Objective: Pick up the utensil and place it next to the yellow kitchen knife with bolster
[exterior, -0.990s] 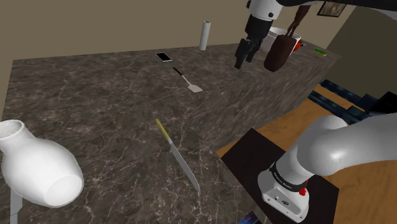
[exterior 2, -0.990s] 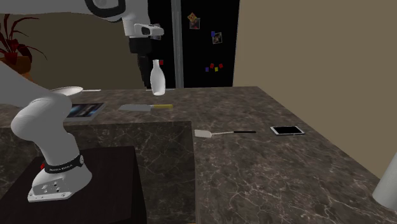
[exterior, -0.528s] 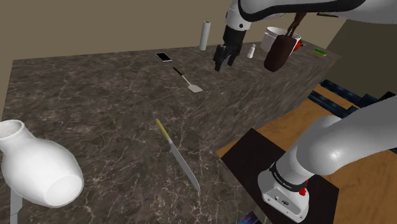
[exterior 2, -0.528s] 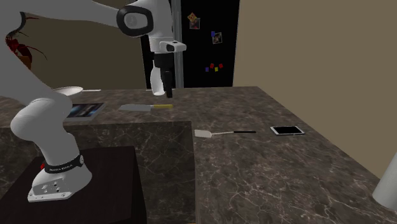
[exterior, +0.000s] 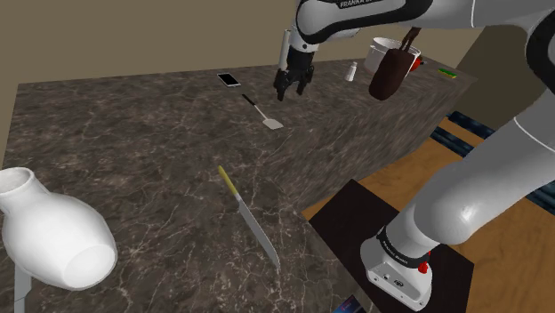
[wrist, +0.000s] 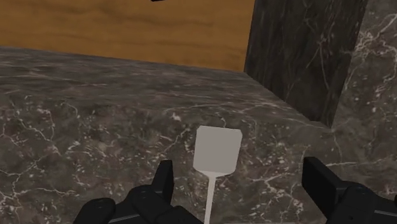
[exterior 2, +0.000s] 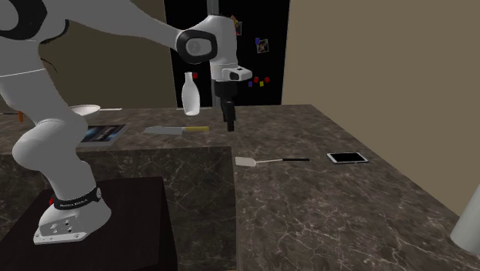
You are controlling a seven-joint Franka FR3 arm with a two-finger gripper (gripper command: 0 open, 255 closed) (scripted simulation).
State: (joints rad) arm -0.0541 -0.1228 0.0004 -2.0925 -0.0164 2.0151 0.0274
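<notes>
While the claw (exterior: 291, 89) is hanging over it with its fingers spread wide and gripping nothing, the spatula (exterior: 264, 114) is lying flat on a dark, white-veined stone counter (exterior: 133, 151). In the shoulder view its long axis is running from 11 o'clock to 5 o'clock, with the thin dark handle at the 11 o'clock end and the pale square blade pointing toward 5 o'clock and the counter's edge. In the second exterior view the spatula (exterior 2: 265, 162) is lying across the picture, blade at 9 o'clock and handle at 3 o'clock. In the wrist view the blade (wrist: 217, 149) is pointing away from the claw (wrist: 242, 178), and the handle is running back between the two fingers without touching either.

A phone (exterior: 229, 80) is lying near the handle end, at 11 o'clock from it in the shoulder view. The knife (exterior: 249, 218) is resting well apart at 6 o'clock from the spatula, roughly parallel to it, its yellow handle at the 11 o'clock end. A white vase (exterior: 53, 231) is standing upright at 8 o'clock. Wood flooring (exterior: 418, 178) is showing past the counter's edge, and tan walls are closing in the room.
</notes>
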